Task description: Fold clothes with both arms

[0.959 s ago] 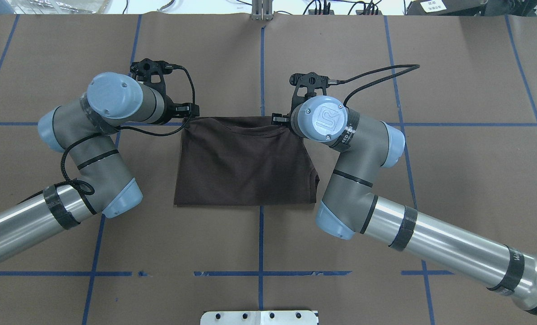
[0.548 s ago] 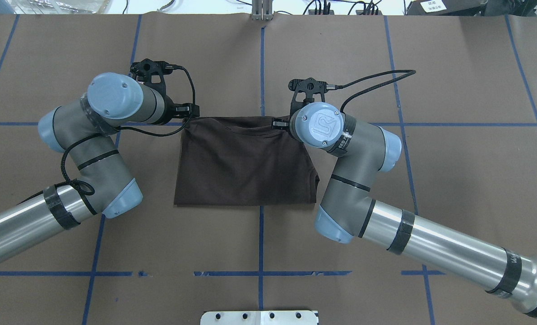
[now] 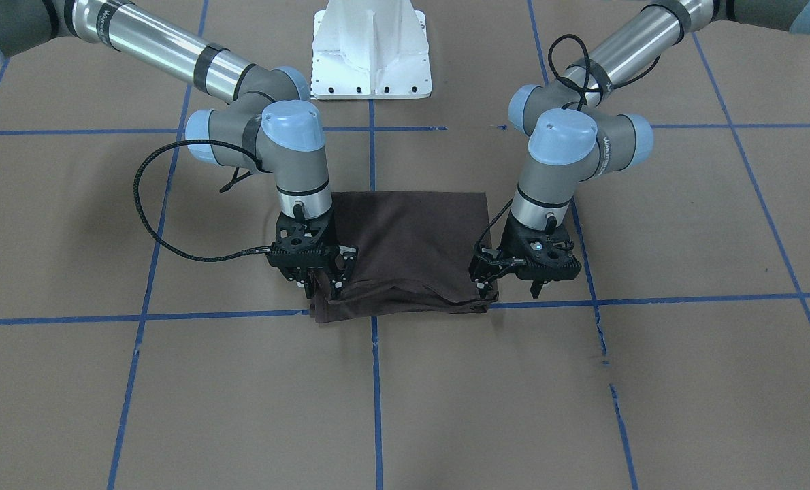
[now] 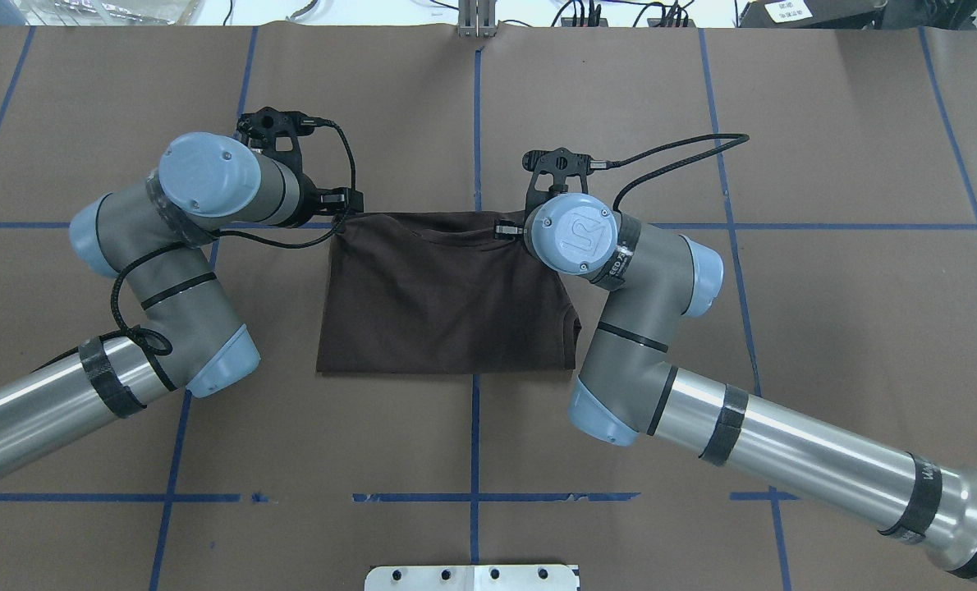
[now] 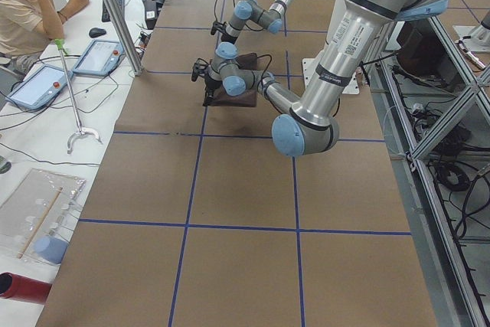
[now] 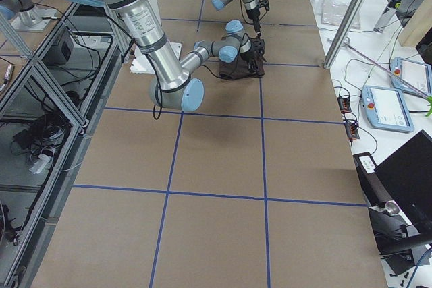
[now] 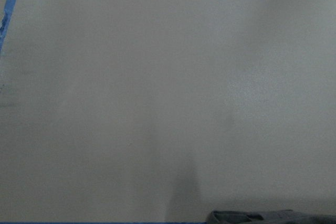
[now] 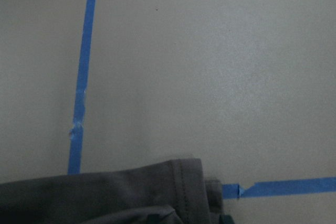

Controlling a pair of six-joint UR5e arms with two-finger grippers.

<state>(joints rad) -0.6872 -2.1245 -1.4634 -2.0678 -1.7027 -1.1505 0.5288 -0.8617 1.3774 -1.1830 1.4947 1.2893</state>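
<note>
The right arm [image 4: 575,234] has edged down over the shirt [image 4: 447,295], folded mid-frame on the worktop [image 4: 702,369]. The left tool [image 3: 510,291] stands spread at one corner; the right tool [image 3: 322,288] is half open, though whether it is closing is unclear. The right is probably about to grip and drag the shirt, the left probably waiting.

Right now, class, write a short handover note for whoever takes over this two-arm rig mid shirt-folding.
Left claw: open, at one corner of the T-shirt's edge farthest from the robot.
Right claw: down on that edge's other corner; half open; whether it is closing cannot be told.
Done: T-shirt lies folded into a rectangle on the table.
To do: probably grip the right claw's corner and drag the folded shirt into place.
</note>
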